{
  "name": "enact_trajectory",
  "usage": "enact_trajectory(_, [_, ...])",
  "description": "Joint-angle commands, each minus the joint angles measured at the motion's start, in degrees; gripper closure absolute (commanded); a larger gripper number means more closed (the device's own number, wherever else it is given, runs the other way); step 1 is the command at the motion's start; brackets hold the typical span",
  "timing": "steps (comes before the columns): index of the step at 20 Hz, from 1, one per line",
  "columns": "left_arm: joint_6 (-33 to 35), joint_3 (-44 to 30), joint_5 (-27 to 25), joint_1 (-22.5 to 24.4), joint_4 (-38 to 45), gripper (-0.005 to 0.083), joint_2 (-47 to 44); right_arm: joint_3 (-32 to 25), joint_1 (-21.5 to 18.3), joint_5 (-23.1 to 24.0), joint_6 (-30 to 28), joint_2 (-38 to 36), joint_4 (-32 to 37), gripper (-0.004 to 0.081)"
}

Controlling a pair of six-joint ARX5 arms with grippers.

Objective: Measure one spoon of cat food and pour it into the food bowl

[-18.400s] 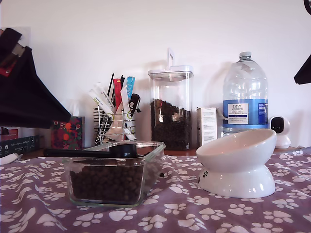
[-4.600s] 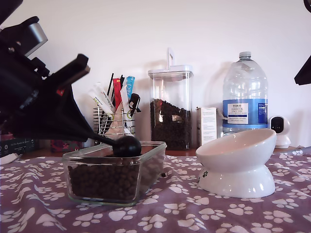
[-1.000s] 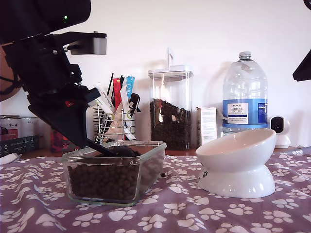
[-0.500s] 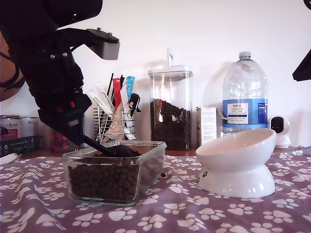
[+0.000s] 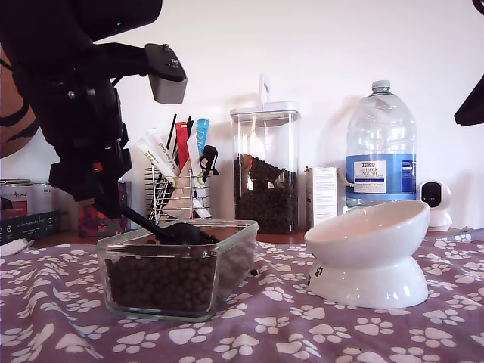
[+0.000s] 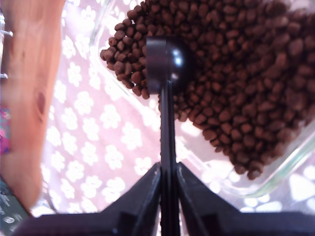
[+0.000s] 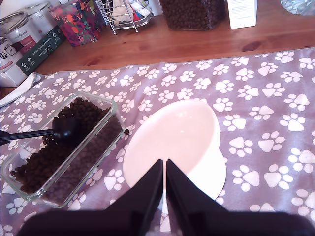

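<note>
My first pincer (image 6: 167,196) is clamped narrow on the handle of the spoon (image 6: 166,61), whose cup is pressed down into the cat food (image 6: 236,73) in the glass dish (image 5: 178,265), at the exterior view's left. In the first wrist view the cup shows its rounded back, so I cannot tell whether any kibble is in it yet. My second pincer (image 7: 164,189) hangs above the food bowl (image 7: 172,142) with its jaws drawn almost together, holding nothing. The bowl stands on the counter (image 5: 302,333) at the exterior view's right, just beside the dish, and looks empty. By my judgement the scooping is under way: lifting a measured spoonful, carrying it across and tipping it into the bowl are all left.
</note>
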Motion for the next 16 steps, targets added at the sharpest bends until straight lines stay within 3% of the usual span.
enact_trajectory(1, [2.40,-0.09,-0.61,-0.28,0.37,0.0794,1.36,-1.40,0.26,-0.20,1.18,0.24,0.61,0.0780])
enact_trajectory(9, [13.35,-0.09,-3.82,-0.26,3.10,0.0794,2.84,-1.40,0.26,-0.17,1.31,0.24,2.34,0.0780])
enact_trajectory(16, [14.32,-0.09,-6.38,-0.98,4.96,0.0794,6.25,-1.40,0.26,-0.15,1.29,0.24,2.32,0.0780])
